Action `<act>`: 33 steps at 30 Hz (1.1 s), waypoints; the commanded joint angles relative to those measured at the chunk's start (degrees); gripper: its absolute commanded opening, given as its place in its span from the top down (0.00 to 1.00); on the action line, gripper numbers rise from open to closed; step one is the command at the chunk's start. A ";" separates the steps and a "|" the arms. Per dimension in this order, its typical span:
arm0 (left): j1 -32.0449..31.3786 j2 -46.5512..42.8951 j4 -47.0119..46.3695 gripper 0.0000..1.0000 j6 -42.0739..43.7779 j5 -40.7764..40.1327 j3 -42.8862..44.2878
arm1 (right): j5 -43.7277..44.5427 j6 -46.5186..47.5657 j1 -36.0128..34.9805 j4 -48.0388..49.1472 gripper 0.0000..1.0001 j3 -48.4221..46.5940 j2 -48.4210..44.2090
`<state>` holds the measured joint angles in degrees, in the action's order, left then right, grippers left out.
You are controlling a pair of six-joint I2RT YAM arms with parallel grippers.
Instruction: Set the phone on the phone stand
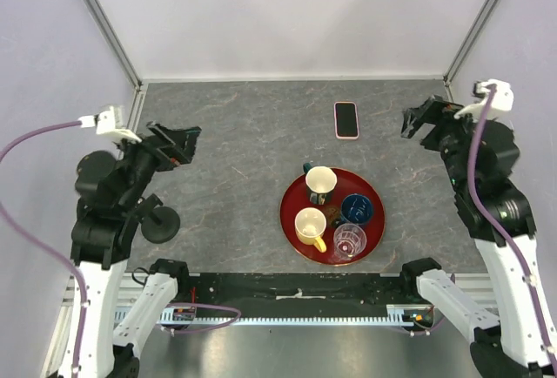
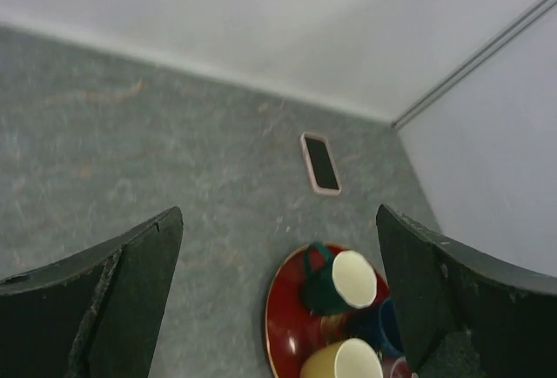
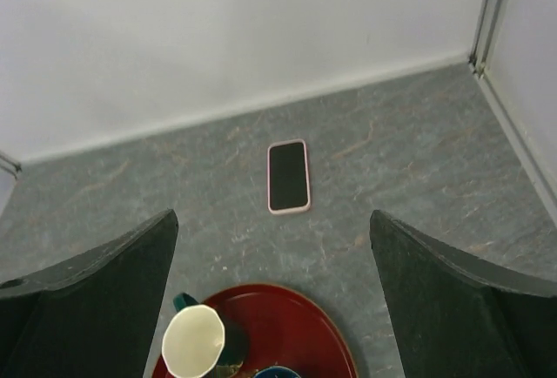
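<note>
The phone (image 1: 346, 119), black screen with a pink rim, lies flat on the grey table toward the back right. It also shows in the left wrist view (image 2: 320, 164) and the right wrist view (image 3: 288, 176), lying well beyond the open fingers. The phone stand (image 1: 162, 225), a black disc base with a short post, stands at the near left, partly hidden under the left arm. My left gripper (image 1: 177, 145) (image 2: 278, 212) hangs open and empty above the left side. My right gripper (image 1: 416, 125) (image 3: 274, 214) is open and empty, right of the phone.
A round red tray (image 1: 380, 221) sits near the front centre, holding a green cup with a cream inside (image 1: 319, 183), a yellow cup (image 1: 310, 226), a blue cup (image 1: 357, 209) and a clear glass (image 1: 349, 239). White walls enclose the table on three sides.
</note>
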<state>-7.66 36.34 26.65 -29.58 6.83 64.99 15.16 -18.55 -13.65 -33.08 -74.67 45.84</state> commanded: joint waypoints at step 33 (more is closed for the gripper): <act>0.10 -9.09 33.55 0.18 -7.59 -38.82 6.81 | -10.33 -40.75 -54.10 58.91 0.02 0.07 55.21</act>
<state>-7.57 26.65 58.39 -38.92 -26.48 67.57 -1.17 -45.25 -64.23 12.40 -69.25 95.04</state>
